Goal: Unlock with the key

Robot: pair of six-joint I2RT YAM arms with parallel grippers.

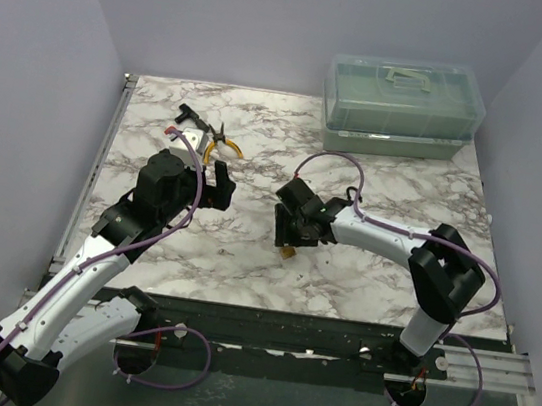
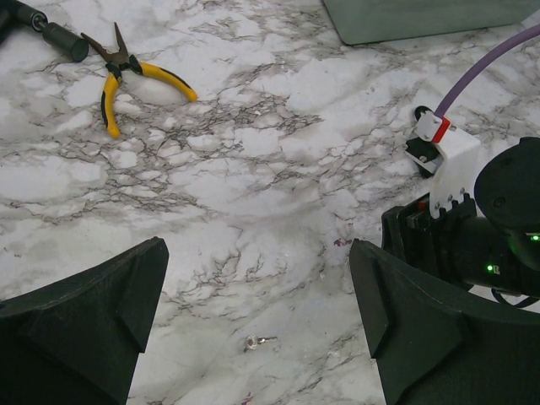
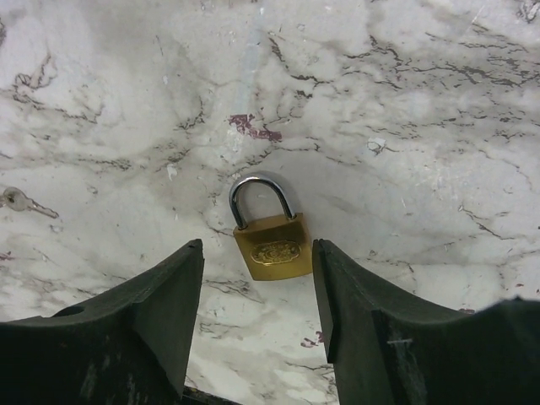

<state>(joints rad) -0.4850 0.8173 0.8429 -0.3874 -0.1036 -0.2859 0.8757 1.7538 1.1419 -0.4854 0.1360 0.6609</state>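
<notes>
Right pincer is open and straddling the brass padlock, not squeezing yet, so imo it should clamp the body square, keyhole left clear, while the wide-open left pincer hovers over the key lying left of the padlock.

One brass padlock. One tiny silver key. One pair of yellow-handled pliers. One black tool. One clear lidded plastic box. One marble table. Two black grippers: left gripper, right gripper.
</notes>
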